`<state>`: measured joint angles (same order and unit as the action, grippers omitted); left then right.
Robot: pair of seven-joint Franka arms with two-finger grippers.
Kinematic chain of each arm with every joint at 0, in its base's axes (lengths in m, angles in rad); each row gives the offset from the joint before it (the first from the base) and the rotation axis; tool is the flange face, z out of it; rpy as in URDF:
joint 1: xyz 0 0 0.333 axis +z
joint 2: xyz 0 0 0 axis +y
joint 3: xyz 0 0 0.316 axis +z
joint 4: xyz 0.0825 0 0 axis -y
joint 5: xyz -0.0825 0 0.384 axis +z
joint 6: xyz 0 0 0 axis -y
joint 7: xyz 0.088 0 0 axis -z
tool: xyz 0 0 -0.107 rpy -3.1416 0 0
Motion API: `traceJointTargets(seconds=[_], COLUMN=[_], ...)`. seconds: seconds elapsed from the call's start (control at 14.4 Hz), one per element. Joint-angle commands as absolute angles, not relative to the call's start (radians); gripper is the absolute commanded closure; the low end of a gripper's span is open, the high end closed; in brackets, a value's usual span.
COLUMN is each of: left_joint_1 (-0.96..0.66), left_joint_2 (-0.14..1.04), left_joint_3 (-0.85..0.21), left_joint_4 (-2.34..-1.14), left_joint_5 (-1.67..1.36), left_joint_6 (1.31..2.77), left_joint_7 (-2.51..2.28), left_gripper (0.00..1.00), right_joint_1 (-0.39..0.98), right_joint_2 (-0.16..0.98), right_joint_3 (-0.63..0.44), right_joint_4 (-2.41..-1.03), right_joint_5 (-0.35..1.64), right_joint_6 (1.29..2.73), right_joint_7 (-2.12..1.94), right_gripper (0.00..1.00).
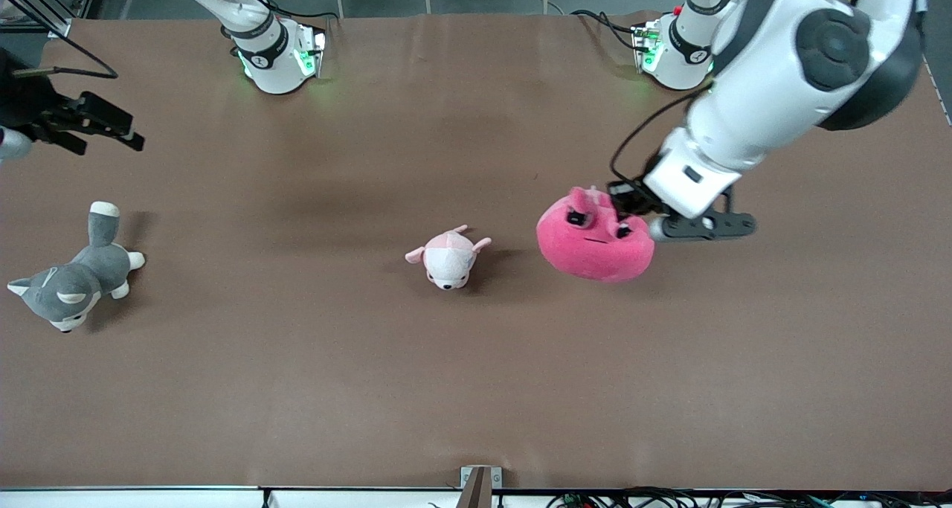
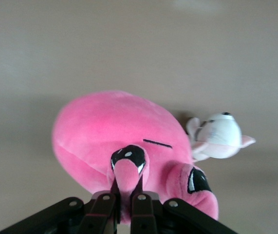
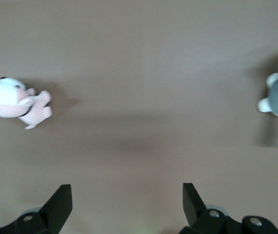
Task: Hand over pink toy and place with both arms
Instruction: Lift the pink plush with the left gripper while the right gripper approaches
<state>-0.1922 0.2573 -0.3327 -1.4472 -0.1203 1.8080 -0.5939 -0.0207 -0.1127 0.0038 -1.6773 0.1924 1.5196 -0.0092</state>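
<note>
While the left gripper (image 1: 623,209) is pinching a small flap on top of the pink toy (image 1: 595,240), its fingers (image 2: 139,204) are closing almost together on the fabric, right of center in the front view. That toy is a round hot-pink plush blob showing black slanted eyes and a thin dark mouth line, hanging over the brown table (image 1: 372,389) just beside the white-and-pink plush animal (image 1: 448,258). At the upper left edge, the right gripper (image 1: 89,125) is moving with fingers (image 3: 60,204) spread wide, holding nothing, over the table above the grey plush dog (image 1: 71,281).
</note>
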Motion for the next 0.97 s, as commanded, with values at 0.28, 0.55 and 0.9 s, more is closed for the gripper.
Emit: traceJointTargets(seconds=[0.28,0.55,0.9], left_joint_1=[-0.411,-0.483,-0.592], left_joint_2=[0.376,0.400,0.494], left_joint_3=[-0.319,-0.321,-0.322], left_joint_4=[-1.246,-1.244,-1.161], left_joint_5=[-0.129,-0.130,-0.133], left_joint_6=[1.810,1.960,2.117], left_joint_7=[-0.978,-1.092,-1.316], left_gripper=[1.00,1.00,1.00], right_joint_1=[0.098,0.146,0.241], right_joint_2=[-0.089,-0.045,-0.009], right_joint_3=[-0.002,-0.002,-0.002], right_joint_4=[-1.641,-1.638,-1.638], right_joint_5=[0.386,0.498,0.506], right_joint_6=[1.592,1.663,1.735], right_joint_7=[0.006,0.038,0.153], right_gripper=[0.12,0.23,0.23])
